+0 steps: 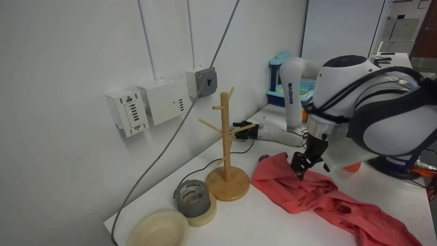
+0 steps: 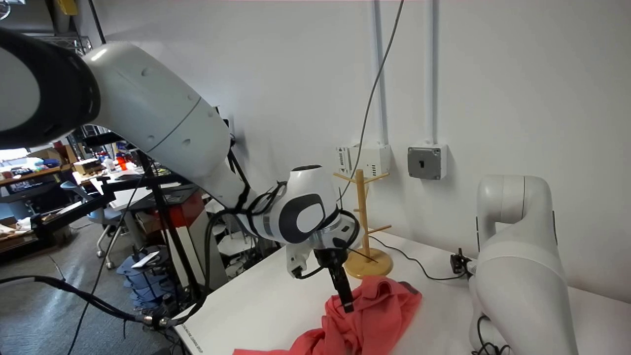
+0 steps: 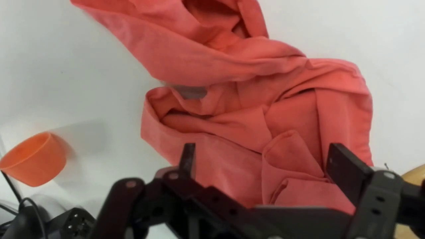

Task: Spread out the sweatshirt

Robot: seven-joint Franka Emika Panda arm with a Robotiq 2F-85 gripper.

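The coral-red sweatshirt (image 1: 286,191) lies bunched and wrinkled on the white table, in a long strip with several folds. It also shows in an exterior view (image 2: 382,315), cut off by the lower edge, and fills the middle of the wrist view (image 3: 199,63). My gripper (image 1: 313,169) is over the sweatshirt's end nearer the mug tree, pointing down. In the wrist view my gripper (image 3: 262,149) has its fingers wide apart with folds of fabric below and between them. It grips nothing. I cannot tell whether the fingertips touch the cloth.
A wooden mug tree (image 1: 226,143) stands beside the sweatshirt. Tape rolls (image 1: 193,200) and a pale bowl (image 1: 160,229) stand past it. An orange cup (image 3: 36,159) lies on the sweatshirt's other side. A second, Kinova arm (image 2: 527,266) rests near the wall.
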